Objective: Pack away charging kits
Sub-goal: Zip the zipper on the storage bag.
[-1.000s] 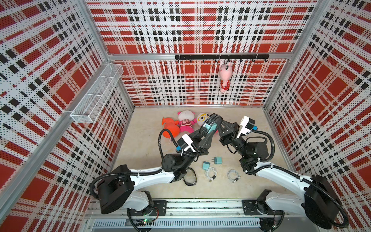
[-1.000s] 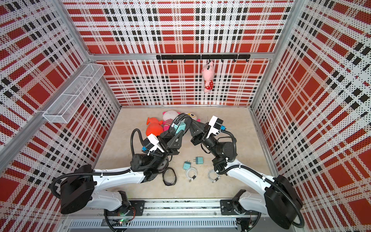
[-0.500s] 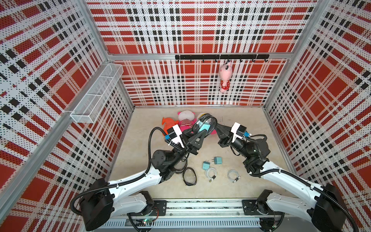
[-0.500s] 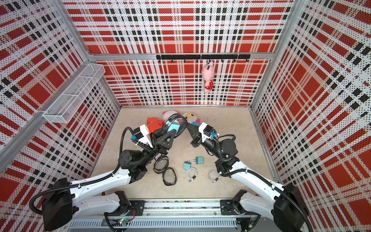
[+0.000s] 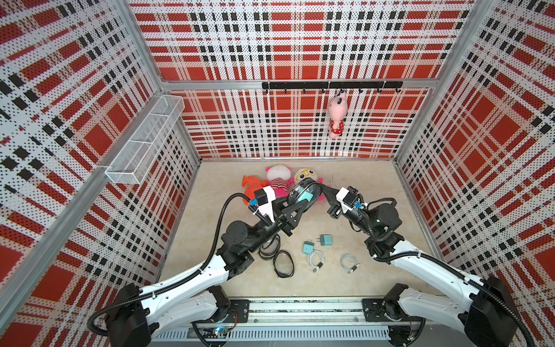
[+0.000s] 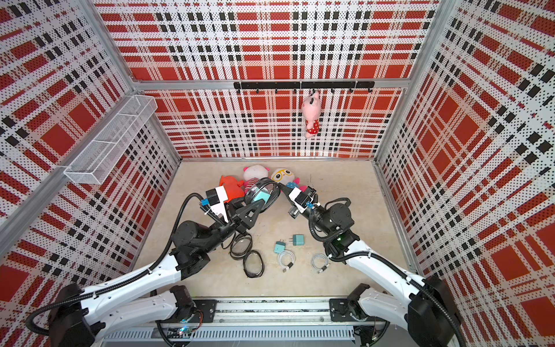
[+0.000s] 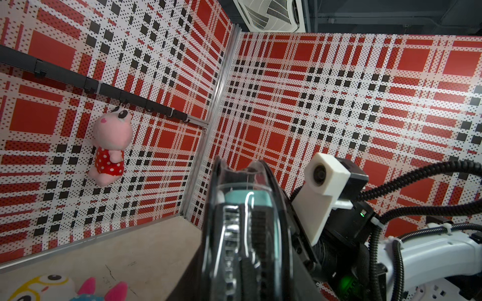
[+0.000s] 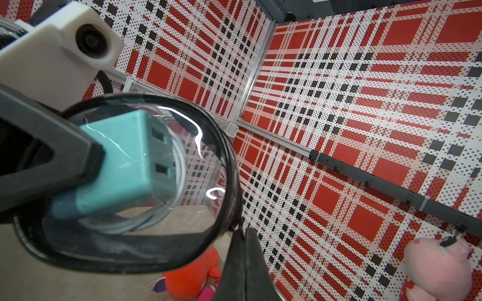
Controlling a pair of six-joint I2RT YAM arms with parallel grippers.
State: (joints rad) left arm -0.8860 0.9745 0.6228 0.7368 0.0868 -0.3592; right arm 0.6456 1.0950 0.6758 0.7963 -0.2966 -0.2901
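Above the middle of the table (image 5: 330, 288), a little toward 12 o'clock, a black oval zip case (image 5: 302, 195) (image 6: 264, 194) with a clear window is held up in the air between the two arms. The left fingers (image 5: 295, 210) (image 8: 52, 156) come at it from 7 o'clock and clamp it across its flat faces. In the right wrist view one dark finger lies over the window. Behind that window sits a teal adapter (image 8: 130, 161) (image 5: 307, 197), two dark slots facing out. Whether a cable lies in there too cannot be told.

The right fingers (image 5: 324, 190) (image 8: 250, 260) reach in from 4 o'clock, pressed together, tips at the case's black rim. Whether they nip a zip pull there cannot be told.

On the table at 6 o'clock of the held case, two loose adapters (image 5: 308, 247) (image 5: 326, 239) lie close together. Just at 6 o'clock of them are two coiled white cables (image 5: 316, 257) (image 5: 348, 260) with dark ties, set apart from each other. At 9 o'clock of these, two empty cases (image 5: 283, 263) (image 5: 269, 248) lie side by side, one partly under the left arm.

Three plush toys (image 5: 277, 177) sit in a row at 12 o'clock, below the held case. A pink plush (image 5: 337, 115) hangs from the hook rail (image 5: 300, 85) on the back wall.
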